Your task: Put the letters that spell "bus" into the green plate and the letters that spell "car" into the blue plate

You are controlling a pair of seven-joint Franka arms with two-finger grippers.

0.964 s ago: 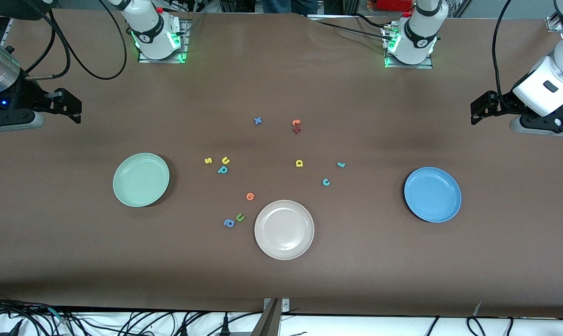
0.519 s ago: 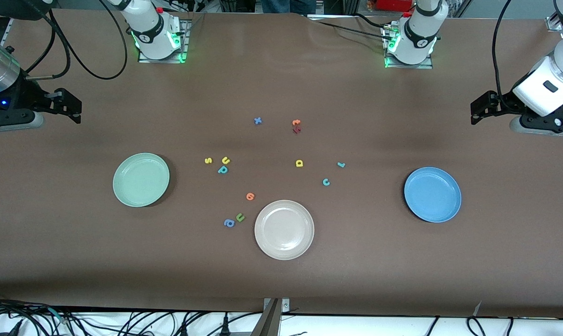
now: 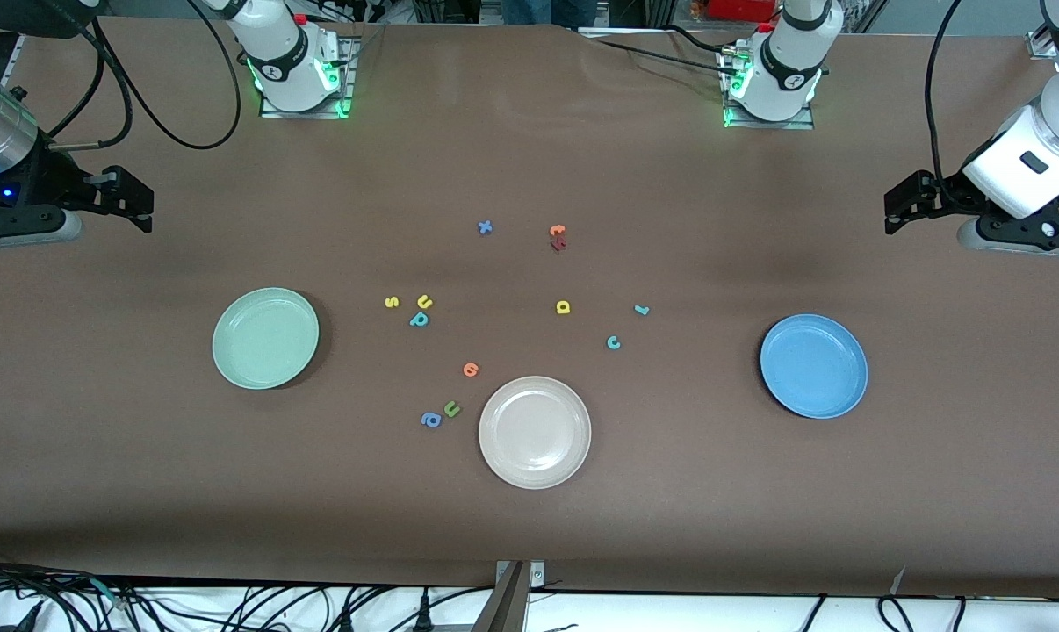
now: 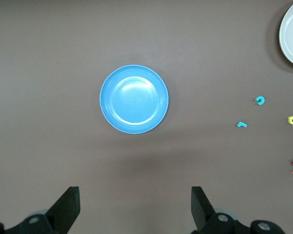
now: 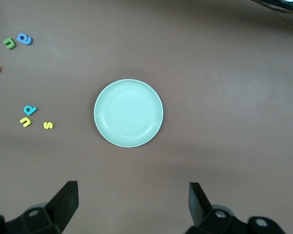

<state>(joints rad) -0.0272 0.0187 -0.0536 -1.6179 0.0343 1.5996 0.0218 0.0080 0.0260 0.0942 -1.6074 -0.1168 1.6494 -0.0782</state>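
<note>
While both my arms wait high at the ends of the desk (image 3: 529, 535), nothing has been sorted yet. My left gripper (image 4: 136, 207) hangs over bare desk near the blue plate (image 3: 813, 366), and my right gripper (image 5: 133, 204) hangs the same way near the green plate (image 3: 265, 338); both sets of fingers are spread fully wide and hold nothing.

The "bus" letters sit in a tight bunch between the green plate and the desk's middle: the yellow s (image 3: 392, 302), the yellow u (image 3: 424, 301) and the teal b (image 3: 419, 319), the last two almost touching. I judge that this closeness is my main risk: fingers closing on one could drag or flick its neighbour.

The "car" letters lie toward the blue plate: the yellow a (image 3: 563, 306), the teal c (image 3: 613, 342) and the thin teal r (image 3: 641, 309). The r looks so slight and flat that my fingers could slip over it.

Decoys could fool me too: a green u (image 3: 451, 408) and a blue a (image 3: 430, 420) lie together nearer the camera, beside the beige plate (image 3: 535, 431), with an orange letter (image 3: 470, 369) between them and the bunch. Picking by shape alone would put the wrong u or a in a plate, and the beige plate itself is a wrong drop spot.
</note>
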